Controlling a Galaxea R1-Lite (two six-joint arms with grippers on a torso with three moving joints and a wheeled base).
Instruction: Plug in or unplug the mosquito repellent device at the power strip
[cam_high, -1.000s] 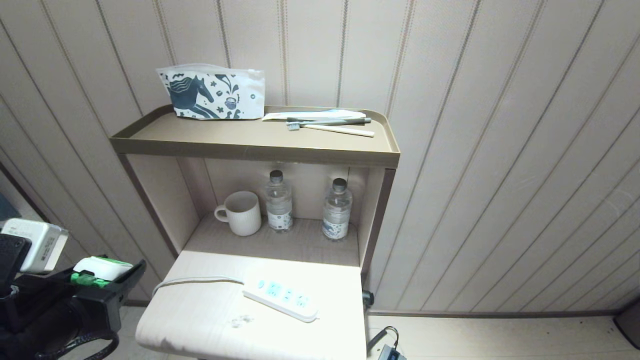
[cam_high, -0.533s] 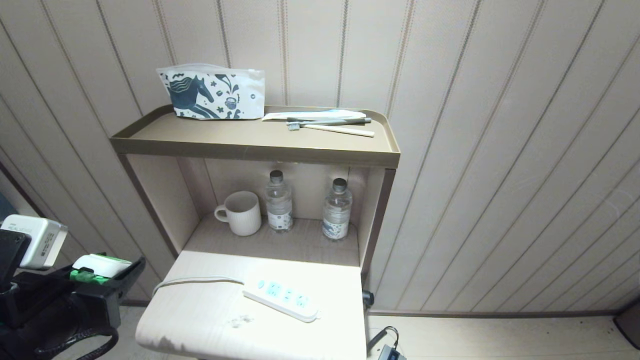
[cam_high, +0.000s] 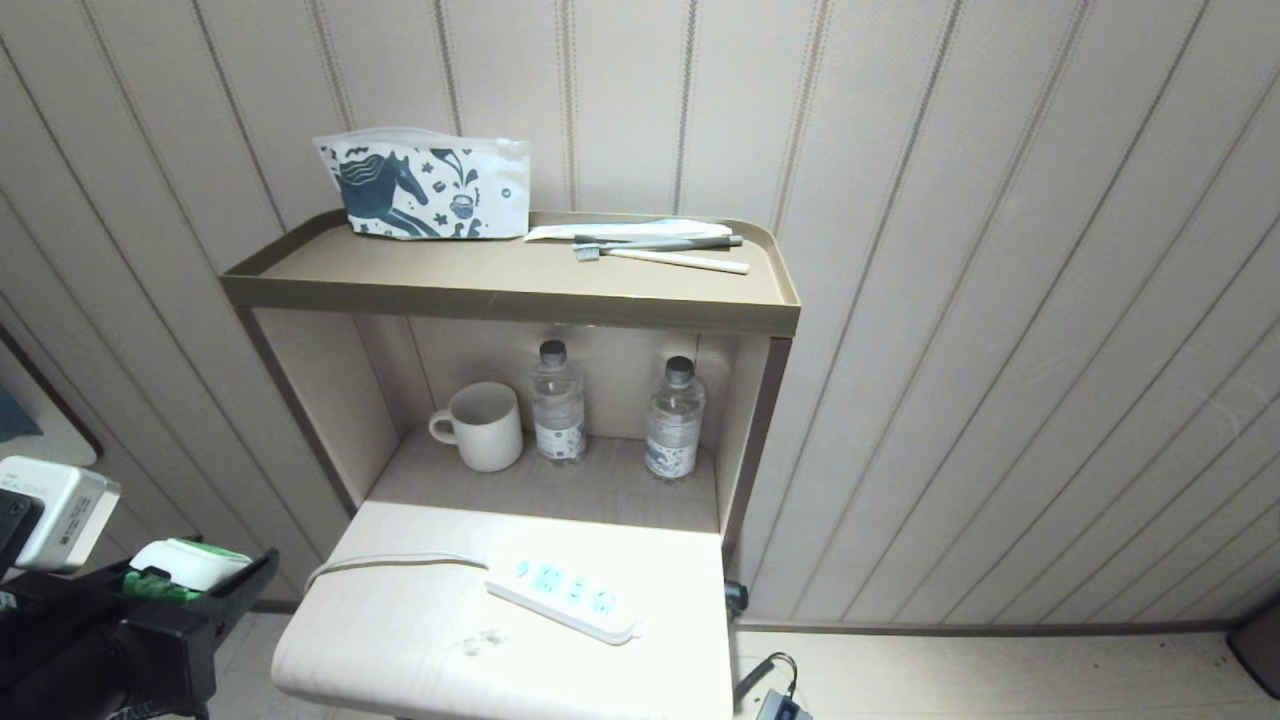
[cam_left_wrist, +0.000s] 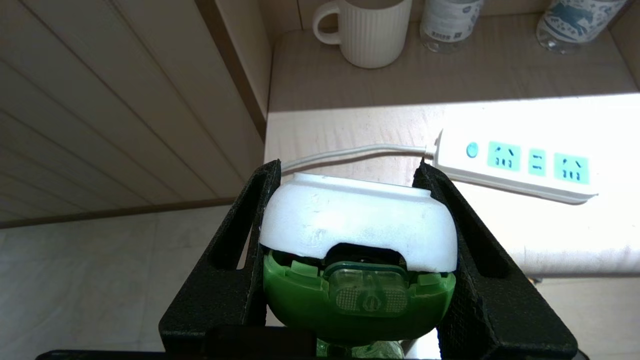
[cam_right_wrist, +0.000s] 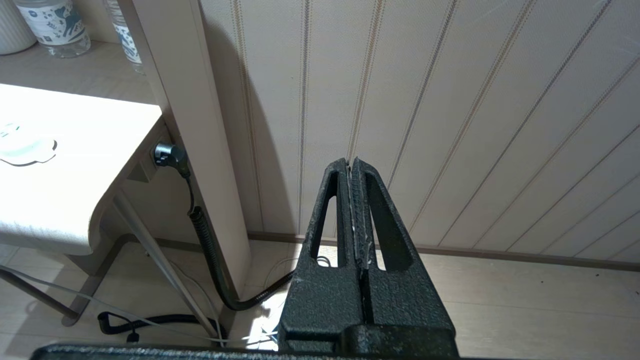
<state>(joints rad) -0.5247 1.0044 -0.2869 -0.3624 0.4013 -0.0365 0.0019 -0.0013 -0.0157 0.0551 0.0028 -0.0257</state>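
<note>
On my head view I note a brown shelf unit (cam_high: 500, 290) against the panelled wall (cam_high: 1000, 300). On its top tray: a horse-print pouch (cam_high: 425, 185) standing at the back left, and two toothbrushes (cam_high: 660, 250) lying beside a flat white packet (cam_high: 625, 229) at the right. In the open compartment below: a ribbed white mug (cam_high: 483, 426) at left, handle pointing left, then two clear water bottles (cam_high: 558, 402) with dark caps, upright, set apart. A pale desk (cam_high: 400, 630) extends forward. A black coiled cable (cam_right_wrist: 210, 260) hangs at its right side.
</note>
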